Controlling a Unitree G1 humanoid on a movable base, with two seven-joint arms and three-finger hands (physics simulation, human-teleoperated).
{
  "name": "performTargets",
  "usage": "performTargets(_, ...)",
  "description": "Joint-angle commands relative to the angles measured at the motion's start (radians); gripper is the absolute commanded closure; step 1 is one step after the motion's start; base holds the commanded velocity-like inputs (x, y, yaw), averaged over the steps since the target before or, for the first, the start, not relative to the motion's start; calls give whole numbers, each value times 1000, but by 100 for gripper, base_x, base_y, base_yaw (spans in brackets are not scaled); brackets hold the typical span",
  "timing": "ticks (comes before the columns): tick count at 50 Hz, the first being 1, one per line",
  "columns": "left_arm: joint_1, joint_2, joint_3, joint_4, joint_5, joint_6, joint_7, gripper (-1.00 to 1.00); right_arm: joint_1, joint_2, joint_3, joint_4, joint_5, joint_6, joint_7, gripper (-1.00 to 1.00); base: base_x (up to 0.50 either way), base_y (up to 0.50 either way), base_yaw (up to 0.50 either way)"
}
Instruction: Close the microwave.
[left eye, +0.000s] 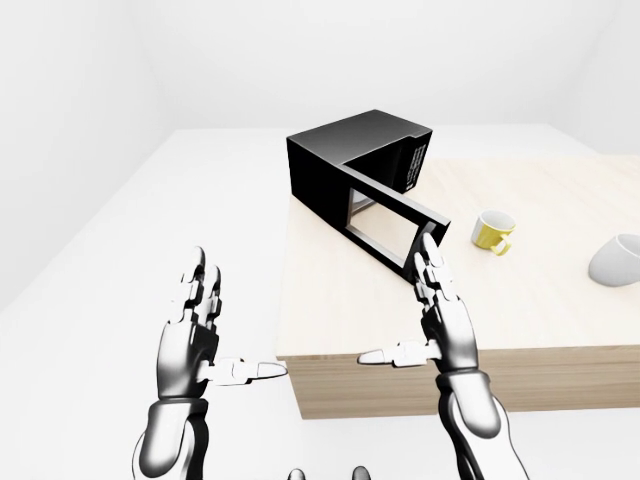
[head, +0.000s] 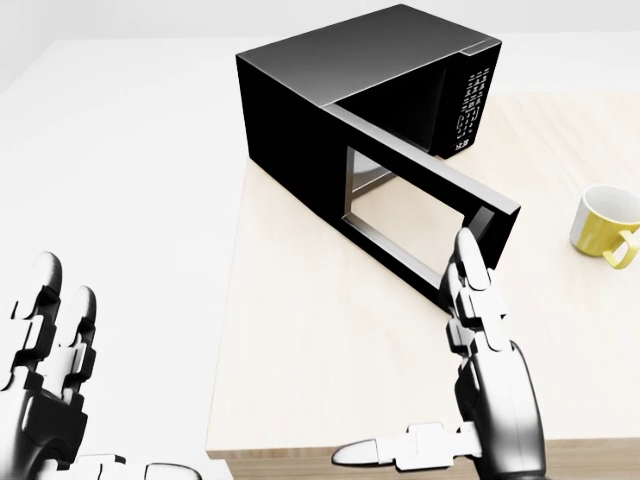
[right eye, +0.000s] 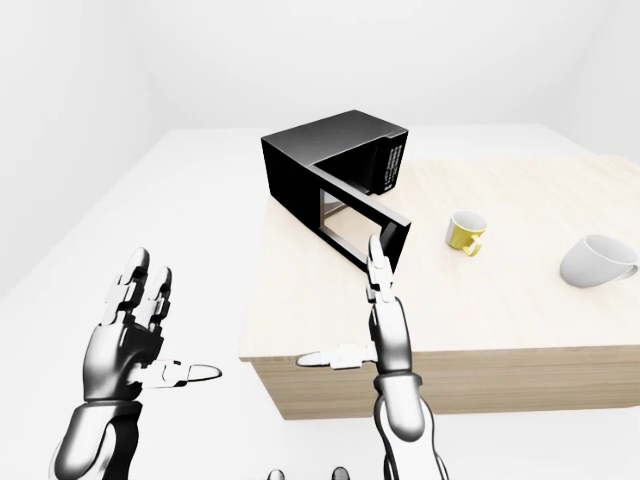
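Microwave (head: 360, 90): set on the table (head: 320, 340), above the right fingertips in the head view.
Door (head: 420, 215): swung wide open, its free edge just beyond the right fingertips; contact cannot be judged.
Right hand (head: 485, 370): fingers spread flat, nothing gripped.
Left hand (left eye: 190, 335): fingers splayed, nothing held, well apart from the door.
Yellow mug (head: 605, 225): seen right of the right fingers.

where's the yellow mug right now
In the head view the yellow mug stands on the table at the right edge, right of the microwave and its open door.
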Motion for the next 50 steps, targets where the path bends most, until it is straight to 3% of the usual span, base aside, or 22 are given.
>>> performTargets(1,-4,0,1,0,-10,7,-2,-100,-12,2,-8,15,-7,0,-4,-100,0,0,0)
performTargets(5,-2,4,-11,4,7,11,-5,-100,-14,4,-3,25,-26,0,-11,-100,0,38,0)
performTargets(6,-1,-2,-8,8,15,-13,8,-100,-7,3,0,16,-17,0,-5,-100,0,50,0)
performTargets(7,0,-1,-8,11,12,-20,6,-100,-7,3,1,16,-33,-5,-16,-100,0,28,0)
performTargets(10,-6,2,-9,15,17,-15,10,-100,-10,3,3,20,-19,-10,-7,-100,0,0,0)
performTargets(16,8,3,-25,12,42,-32,16,-100,-5,3,4,8,-18,-6,-14,-100,0,0,0)
performTargets(23,4,5,-25,6,38,-18,18,-100,-9,4,7,14,-19,-2,-21,-100,0,0,0)
performTargets(24,6,2,-32,-1,72,-19,40,-100,-13,7,10,5,-36,0,-33,-100,0,0,0)
performTargets(26,9,5,-32,3,75,-37,40,-100,-10,1,12,6,-48,0,-39,-100,17,0,0)
performTargets(30,5,6,-23,-2,57,-24,32,-100,-7,2,9,-7,-34,0,-34,-100,50,0,0)
performTargets(31,11,7,-27,-11,49,-9,23,-100,-12,4,6,2,-34,0,-37,-100,50,0,0)
performTargets(36,12,5,-28,-11,50,-9,23,-100,-12,4,6,1,-35,0,-38,-100,50,0,0)
performTargets(38,19,0,-29,5,60,-63,29,-100,-13,5,6,7,-37,0,-41,-100,50,0,0)
performTargets(40,25,2,-30,-1,47,-68,22,-100,-15,5,8,13,-8,0,-21,-100,50,0,0)
performTargets(50,18,3,-26,-2,45,-53,25,-100,-22,6,-3,21,-11,0,-24,-100,5,0,0)
